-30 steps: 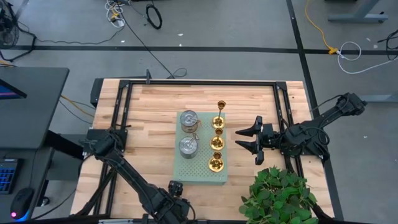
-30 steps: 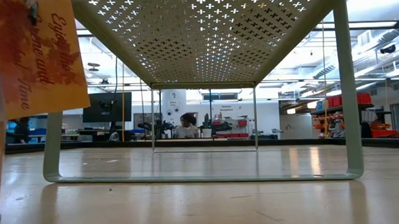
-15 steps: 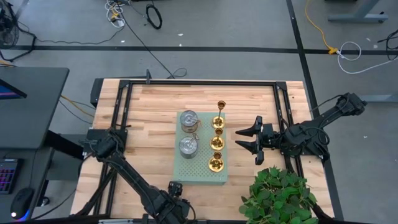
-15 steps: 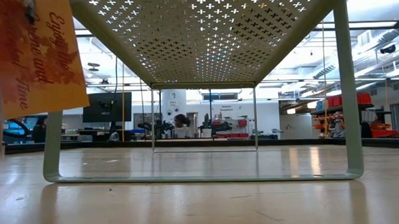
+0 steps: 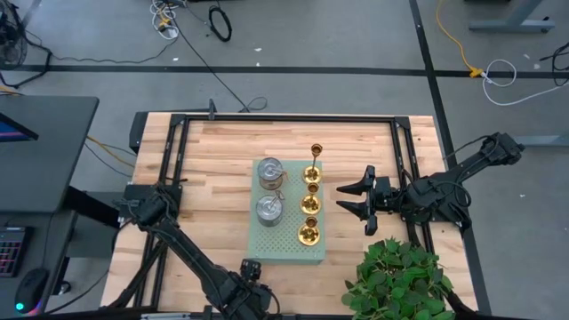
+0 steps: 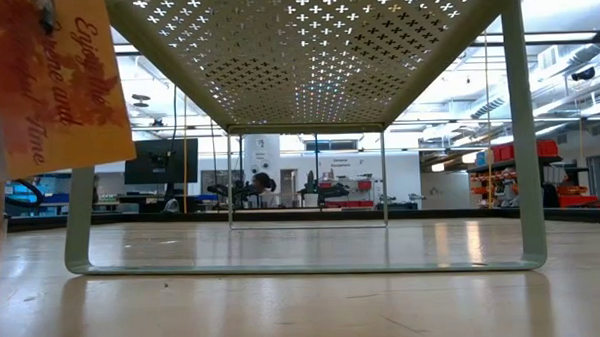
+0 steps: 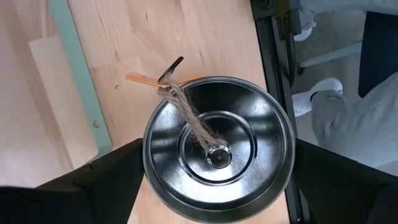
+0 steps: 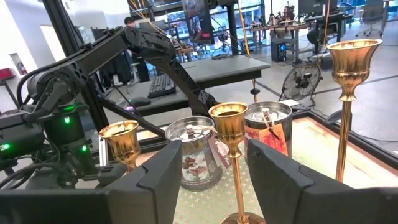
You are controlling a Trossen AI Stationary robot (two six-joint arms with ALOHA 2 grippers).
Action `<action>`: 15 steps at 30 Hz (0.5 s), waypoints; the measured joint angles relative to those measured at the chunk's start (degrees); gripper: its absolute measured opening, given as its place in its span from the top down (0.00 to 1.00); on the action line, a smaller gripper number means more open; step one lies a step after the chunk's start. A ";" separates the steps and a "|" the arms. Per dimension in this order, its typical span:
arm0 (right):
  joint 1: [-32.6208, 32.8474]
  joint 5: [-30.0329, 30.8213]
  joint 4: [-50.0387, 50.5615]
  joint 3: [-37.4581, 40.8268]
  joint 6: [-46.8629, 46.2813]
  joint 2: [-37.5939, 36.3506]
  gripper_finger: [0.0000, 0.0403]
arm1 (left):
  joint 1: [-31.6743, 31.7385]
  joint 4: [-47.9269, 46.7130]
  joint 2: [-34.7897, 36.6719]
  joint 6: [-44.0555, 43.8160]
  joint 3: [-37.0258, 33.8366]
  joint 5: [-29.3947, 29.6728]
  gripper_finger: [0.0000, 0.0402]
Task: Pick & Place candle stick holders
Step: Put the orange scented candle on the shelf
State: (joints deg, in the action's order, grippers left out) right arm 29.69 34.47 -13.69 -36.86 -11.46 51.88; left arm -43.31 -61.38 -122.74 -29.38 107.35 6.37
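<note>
Three gold holders stand in a row on the right side of the pale green board [image 5: 286,244]: the tall slender one [image 5: 315,153], a middle one [image 5: 309,204] and a short one [image 5: 308,234]. Two squat silver holders [image 5: 269,172] [image 5: 268,210] stand on its left side. A third silver holder [image 7: 217,149], with twine and an orange tag [image 6: 57,82], is off the board near the table's near edge, under my left gripper [image 5: 251,268]. My right gripper [image 5: 343,200] is open and empty, just right of the board, facing the gold holders [image 8: 229,118]. My left gripper comes from above, pointing down, with one finger [image 7: 112,180] on each side of the silver holder's round wall [image 7: 147,162]. No gap shows between fingers and rim. The holder is upright; whether it rests on the table I cannot tell.
A green plant [image 5: 400,280] stands at the table's near right corner, close to my right arm. Black frame rails [image 5: 284,118] run along the table's edges. A person's leg and shoe [image 7: 348,118] show beyond the table edge. The board stands on legs [image 6: 77,226].
</note>
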 joint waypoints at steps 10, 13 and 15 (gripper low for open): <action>0.02 -0.02 0.00 0.00 0.00 0.02 0.54 | -0.05 1.14 0.04 0.04 0.00 0.47 0.09; 0.02 -0.02 0.00 0.00 0.00 0.00 0.54 | -0.04 1.49 0.04 0.01 0.00 0.59 0.08; 0.02 -0.01 0.00 0.00 0.00 0.02 0.54 | -0.08 1.45 0.04 0.05 0.00 1.05 0.07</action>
State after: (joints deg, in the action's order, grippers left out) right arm 29.71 34.47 -13.69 -36.86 -11.46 51.90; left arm -43.39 -59.93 -122.69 -29.33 107.35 7.42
